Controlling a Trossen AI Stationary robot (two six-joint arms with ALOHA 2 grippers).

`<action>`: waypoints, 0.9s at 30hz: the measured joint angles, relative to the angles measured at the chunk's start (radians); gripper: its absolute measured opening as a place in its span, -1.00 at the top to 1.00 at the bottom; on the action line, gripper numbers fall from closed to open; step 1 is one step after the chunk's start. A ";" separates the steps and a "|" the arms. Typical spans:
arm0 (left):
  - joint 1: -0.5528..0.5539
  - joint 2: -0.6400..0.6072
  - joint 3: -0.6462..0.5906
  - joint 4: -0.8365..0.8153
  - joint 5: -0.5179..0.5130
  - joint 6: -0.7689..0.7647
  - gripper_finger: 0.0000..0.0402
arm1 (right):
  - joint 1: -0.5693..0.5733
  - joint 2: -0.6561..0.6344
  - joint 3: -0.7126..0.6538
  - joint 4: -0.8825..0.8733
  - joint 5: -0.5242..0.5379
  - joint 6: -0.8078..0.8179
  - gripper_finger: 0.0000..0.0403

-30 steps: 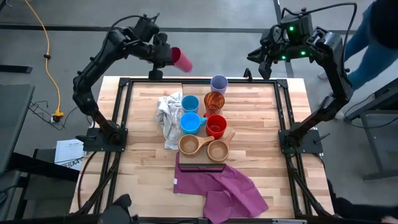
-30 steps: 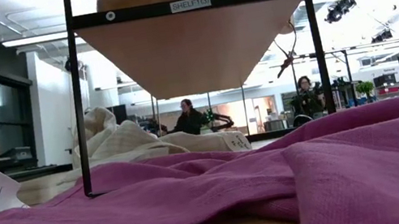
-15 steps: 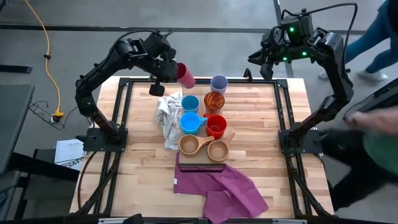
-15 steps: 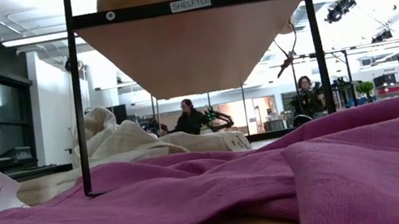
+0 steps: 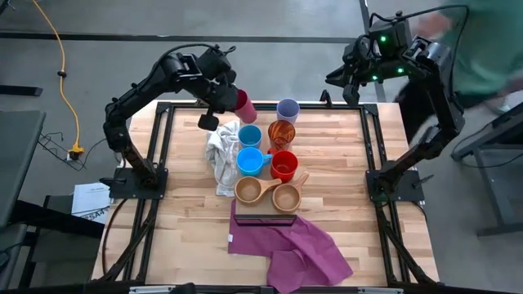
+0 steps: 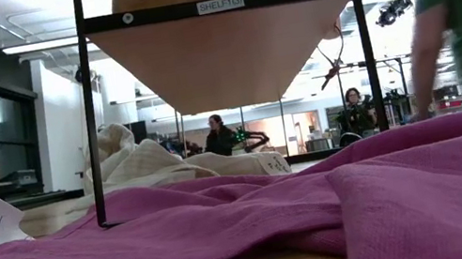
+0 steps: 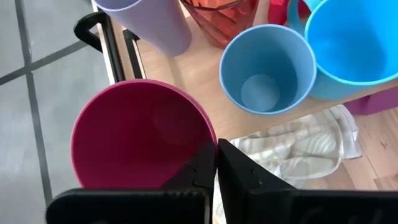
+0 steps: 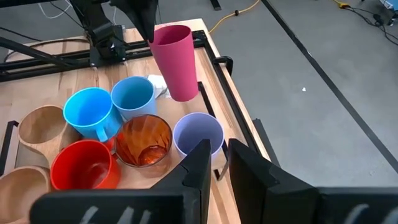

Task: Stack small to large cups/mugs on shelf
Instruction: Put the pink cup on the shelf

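We see the tall magenta plastic tumbler (mouth tilted) above the light-wood tabletop's far edge, pinched by its rim in the left gripper, whose fingers are clamped tight; the right gripper hangs beyond the far right corner, fingers slightly parted, empty

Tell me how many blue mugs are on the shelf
2. The smaller blue mug stands beside the orange-red tumbler; the larger blue mug sits beside the red mug. None appears hidden.
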 joint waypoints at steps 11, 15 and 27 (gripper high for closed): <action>0.000 0.027 0.000 0.000 0.018 0.014 1.00 | 0.000 0.000 0.000 0.000 -0.002 -0.005 0.77; -0.002 0.040 0.000 0.000 0.021 0.026 1.00 | 0.000 0.000 0.000 0.000 -0.002 -0.007 0.77; -0.020 0.048 0.000 0.002 0.036 0.033 1.00 | 0.000 0.000 0.000 0.000 -0.002 -0.009 0.77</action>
